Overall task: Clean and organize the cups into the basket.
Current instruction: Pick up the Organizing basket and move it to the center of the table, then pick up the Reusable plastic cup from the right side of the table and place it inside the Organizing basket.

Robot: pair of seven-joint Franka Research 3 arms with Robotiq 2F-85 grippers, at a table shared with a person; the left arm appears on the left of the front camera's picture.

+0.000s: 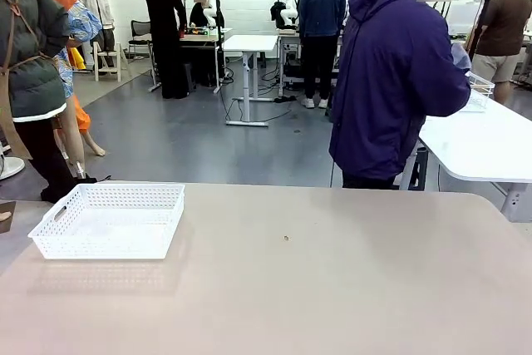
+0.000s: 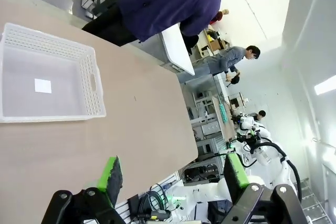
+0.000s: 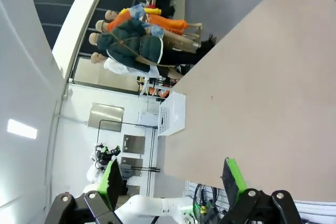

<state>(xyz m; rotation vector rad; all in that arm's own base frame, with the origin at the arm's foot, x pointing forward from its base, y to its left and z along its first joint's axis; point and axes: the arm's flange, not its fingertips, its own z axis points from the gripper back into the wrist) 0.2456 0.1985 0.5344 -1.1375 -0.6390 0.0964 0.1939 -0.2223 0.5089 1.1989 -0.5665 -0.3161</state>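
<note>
- Two end effectors hang above the counter [image 1: 332, 288], the left end effector [image 2: 173, 174] and the right end effector [image 3: 171, 177] both spread wide with nothing between the green pads.
- Basket [image 1: 108, 243] sits near the counter's left edge, upright, bare inside but for a small white patch.
- Risk, as I judge it: the basket looks light, so a nudge from a lowered arm could slide it off that near edge.
- Risk: the cups are tapered and matte, and a pinch too close to the rim could let one slip or tip.
- Risk: the person [image 1: 399, 81] faces away towards a white table [image 1: 490, 151], so a handover begun now could go unmet.
- Counter is plain tan and smooth, with one dark speck [image 1: 286, 239] near the middle.
- Room is a grey-floored lab with more people and white tables well behind.
</note>
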